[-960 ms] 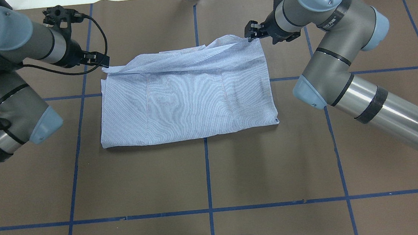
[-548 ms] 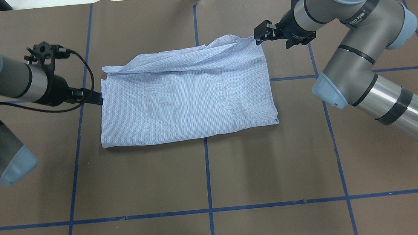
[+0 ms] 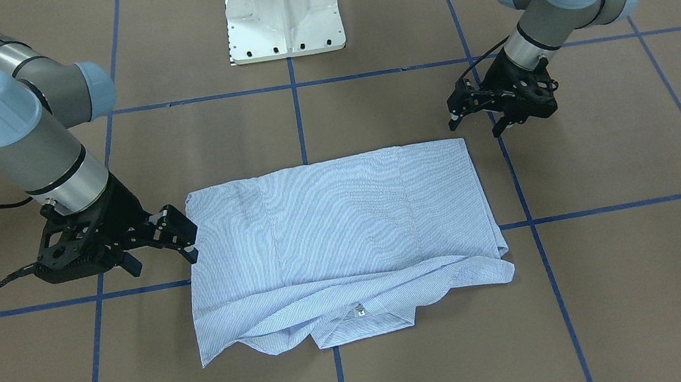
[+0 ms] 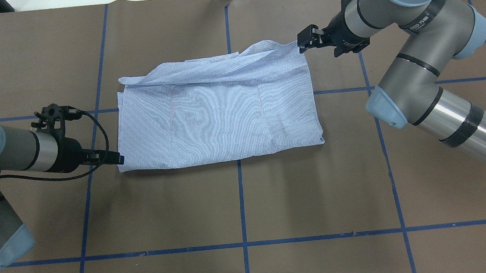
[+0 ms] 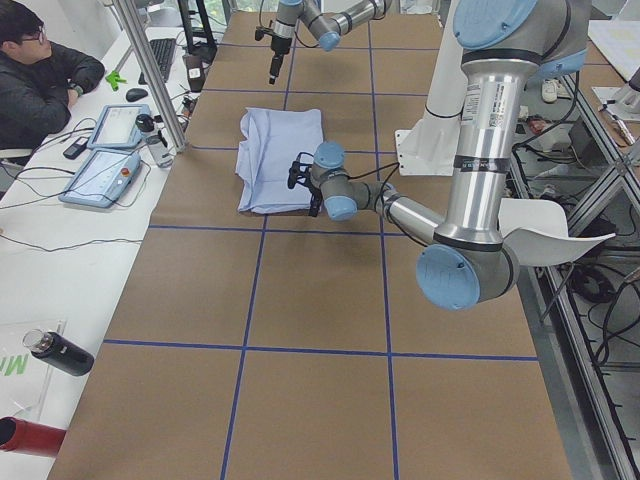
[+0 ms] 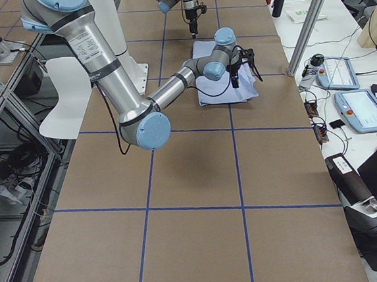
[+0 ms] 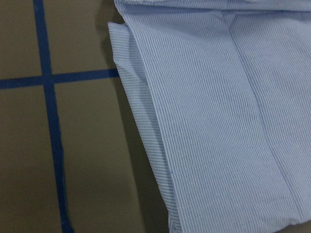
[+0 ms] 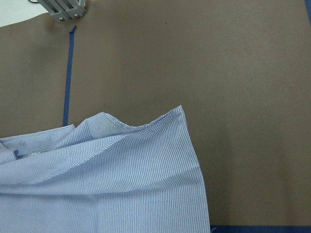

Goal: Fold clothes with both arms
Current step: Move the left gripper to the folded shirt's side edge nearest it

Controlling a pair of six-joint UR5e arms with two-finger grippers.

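The left arm's black two-finger pincer (image 4: 116,158), jaws apart and empty, sits low with a corner of the light blue-and-white fine-striped button-up shirt (image 4: 219,116) just ahead of its tips, probably lining up to pinch it. Diagonally across the cloth, the right arm's black pincer (image 4: 304,43), likewise spread and empty, hovers by the rumpled collar-side corner. Beneath both, the brown paper-covered desk (image 4: 239,198) carries the partly folded shirt.

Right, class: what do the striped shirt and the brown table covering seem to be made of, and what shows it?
Shirt: thin woven cloth, probably cotton, matte; it creases and lies in soft folds. Table covering: looks like matte brown paper or card, flat without shine; cannot be sure.
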